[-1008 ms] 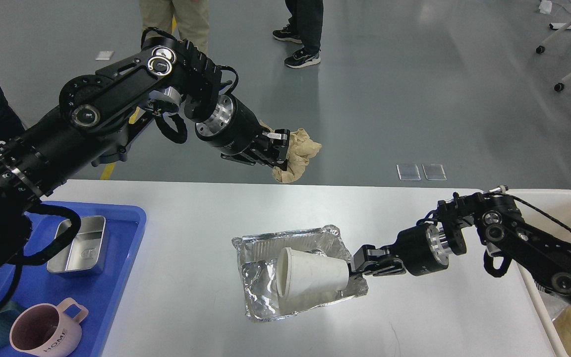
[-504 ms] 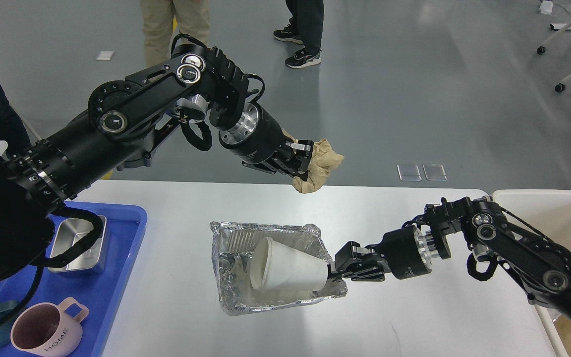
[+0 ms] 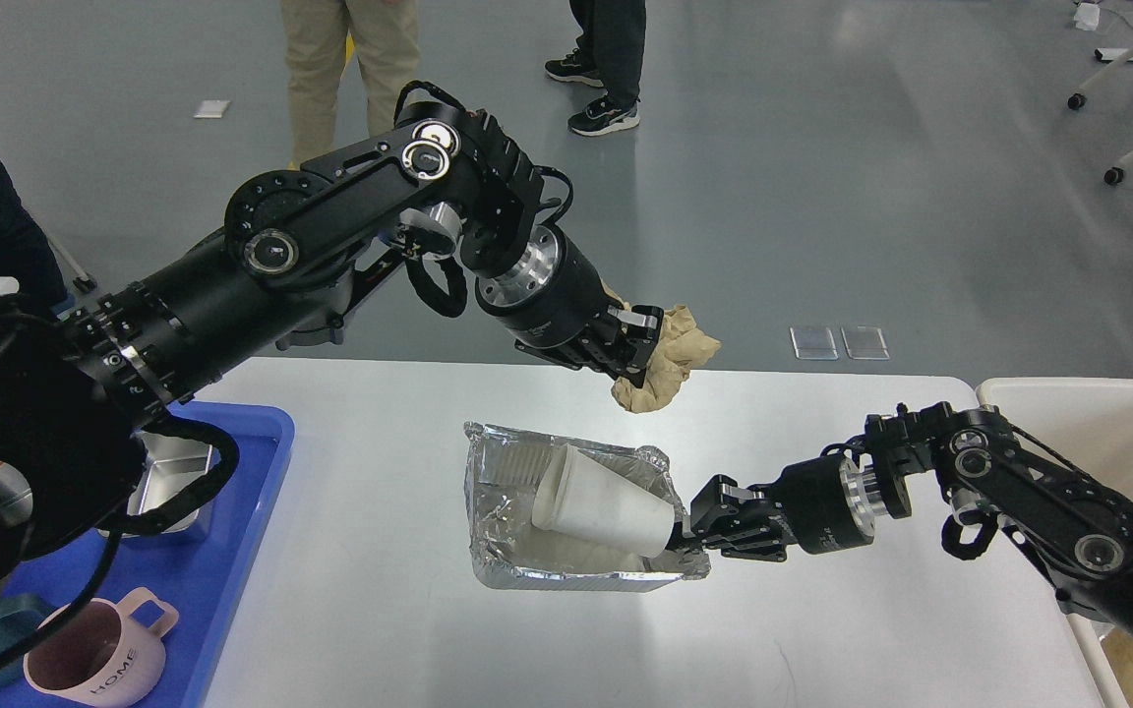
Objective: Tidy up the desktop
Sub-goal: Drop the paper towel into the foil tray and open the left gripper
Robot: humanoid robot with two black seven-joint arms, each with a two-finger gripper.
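The white desktop (image 3: 360,590) fills the lower part of the head view. My left gripper (image 3: 640,344) is shut on a crumpled brown paper wad (image 3: 670,359) and holds it in the air above the desktop's far middle. My right gripper (image 3: 699,526) is shut on the right rim of a foil tray (image 3: 503,551), which is tilted. A white paper cup (image 3: 601,501) lies on its side inside the foil tray, its base against the gripper.
A blue plastic tray (image 3: 232,511) at the left holds a metal box (image 3: 168,492) and a pink mug (image 3: 94,659). A cream bin (image 3: 1117,433) stands at the right edge. People's legs (image 3: 350,59) stand on the floor beyond the table.
My left arm has carried the paper wad to the right and lower, over the table. My right gripper has shifted the foil tray with the cup, tilting it more.
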